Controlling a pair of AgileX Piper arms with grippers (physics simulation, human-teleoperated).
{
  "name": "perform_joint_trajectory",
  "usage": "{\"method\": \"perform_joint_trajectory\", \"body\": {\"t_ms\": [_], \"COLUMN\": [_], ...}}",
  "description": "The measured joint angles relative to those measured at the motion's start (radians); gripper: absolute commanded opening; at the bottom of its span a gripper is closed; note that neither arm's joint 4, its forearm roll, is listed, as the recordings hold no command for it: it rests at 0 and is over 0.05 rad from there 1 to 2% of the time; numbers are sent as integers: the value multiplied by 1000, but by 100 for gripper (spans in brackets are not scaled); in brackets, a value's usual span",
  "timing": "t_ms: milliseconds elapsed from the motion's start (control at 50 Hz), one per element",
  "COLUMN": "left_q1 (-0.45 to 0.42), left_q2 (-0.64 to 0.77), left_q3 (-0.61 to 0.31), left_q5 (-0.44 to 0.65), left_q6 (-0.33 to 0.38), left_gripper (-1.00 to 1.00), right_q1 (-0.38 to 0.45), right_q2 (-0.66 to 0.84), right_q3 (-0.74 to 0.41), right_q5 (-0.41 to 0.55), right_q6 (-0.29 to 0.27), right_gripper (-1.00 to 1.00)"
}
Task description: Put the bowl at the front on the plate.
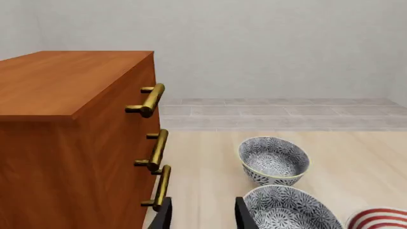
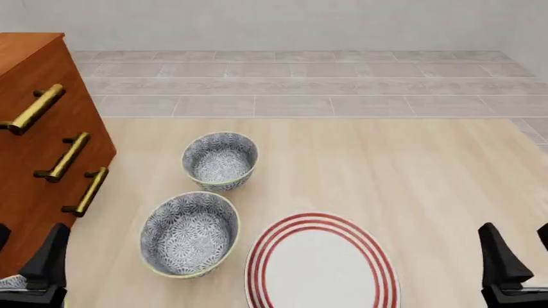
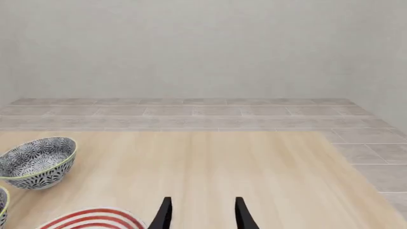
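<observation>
Front view gives me the layout: the plate [image 2: 376, 269] lies flat near my edge of the table, with two patterned bowls to its left. The middle bowl [image 2: 189, 235] sits just beside the plate's rim and the far bowl [image 2: 220, 160] stands behind it, close but apart.

A patterned sliver in the bottom-left corner, under the left gripper [image 2: 25, 256], I take to be the bowl [image 2: 10, 281] the task means, since it lies nearest my side. So little of it shows that I can't be sure. If it is, it sits well left of the plate, with the middle bowl between them.

Both grippers are empty with their fingers spread: the left gripper in its own wrist view, and the right gripper [image 3: 200, 212] hanging over bare table right of the plate.

I'd judge the bowl rigid, glazed and slick, fairly light but chippable. A pinch over the thin rim looks best, one finger inside the wall and one outside, squeezed firmly and set down gently.

The count is three bowls, one plate and two grippers. There is also one wooden cabinet [image 2: 25, 147] on the left with three brass handles [image 2: 64, 156].
</observation>
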Motion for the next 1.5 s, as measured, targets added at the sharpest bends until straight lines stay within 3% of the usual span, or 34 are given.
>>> {"method": "perform_joint_trajectory", "body": {"t_ms": [520,680,800,1040,1300,1500], "left_q1": [0,-9,-14,-34,-39,-24], "left_q2": [3,61,152,280,363,402], "left_q3": [-1,-21,-94,-269,-461,-550], "left_q5": [-2,2,101,411,765,934], "left_q6": [-1,-30,-83,-146,-145,-160], "left_gripper": [100,100,100,100,100,100], "right_q1": [0,0,0,0,0,0], "right_q2": [14,16,16,16,16,16], "right_q3": [-6,-6,-6,-7,-7,-7], "right_q5": [-7,-8,-8,-8,-8,-8], "right_q6": [-1,-1,-1,-1,-1,-1], "right_gripper": [100,100,100,100,100,100]}}
